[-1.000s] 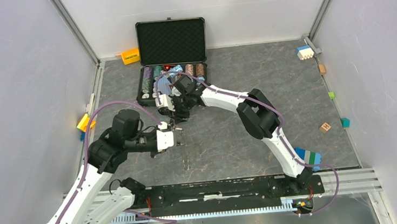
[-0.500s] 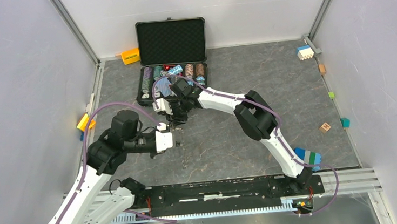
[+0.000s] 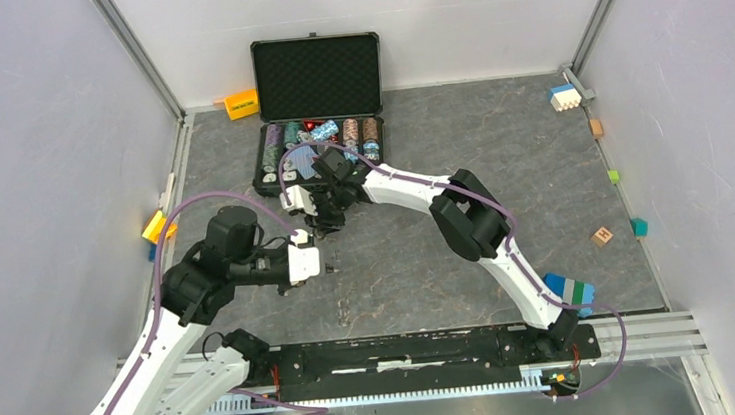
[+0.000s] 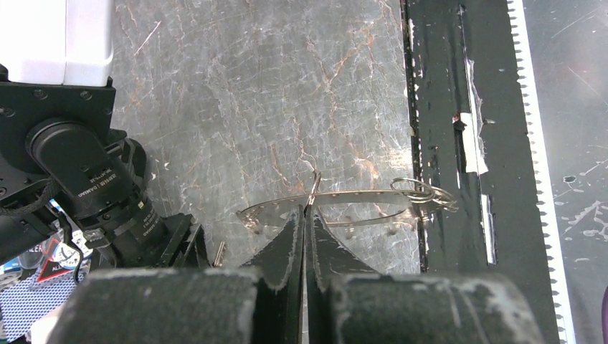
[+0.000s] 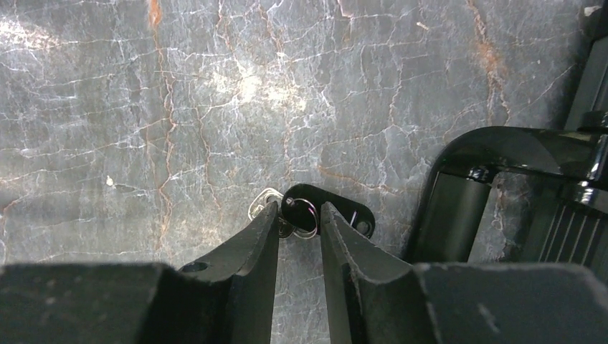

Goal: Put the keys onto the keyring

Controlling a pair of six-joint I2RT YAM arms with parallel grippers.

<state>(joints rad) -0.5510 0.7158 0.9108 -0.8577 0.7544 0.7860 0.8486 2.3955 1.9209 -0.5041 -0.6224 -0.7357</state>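
Note:
My left gripper (image 4: 305,215) is shut on the rim of the keyring (image 4: 358,197), a thin grey toothed hoop seen nearly edge-on and held well above the table. A small wire ring (image 4: 423,192) hangs at its far end. From above, the left gripper (image 3: 331,264) sits mid-table. The keys (image 5: 267,202) lie on the table: a silver head, a small split ring (image 5: 307,215) and a black tab (image 5: 337,208). My right gripper (image 5: 299,218) is down over them, jaws partly apart, with the split ring between the tips. In the top view the right gripper (image 3: 321,224) hides the keys.
An open black case (image 3: 316,76) of poker chips (image 3: 322,136) stands just behind the right gripper; its black handle (image 5: 502,147) is close to the right of the keys. Small coloured blocks (image 3: 565,97) line the table edges. The black base rail (image 4: 459,143) runs along the near edge.
The right gripper's jaws have narrowed around the keys and that arm has shifted a little left. The left gripper still holds the keyring and has barely moved.

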